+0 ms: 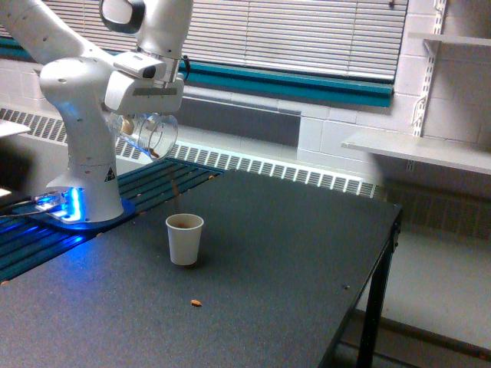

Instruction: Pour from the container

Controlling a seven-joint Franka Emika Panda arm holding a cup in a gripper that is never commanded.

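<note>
Exterior view shows the gripper [146, 115] with its fingers closed around the container [150, 135], a clear cup that is tilted almost on its side, high above the surface [291, 268] at the left. Only a few brown bits remain near its lip, and a thin trickle falls toward the white paper cup [185, 239] just below and to the right. This cup already looks filled with brown material. I judge the pouring nearly finished. One stray bit [196, 303] lies nearer.
</note>
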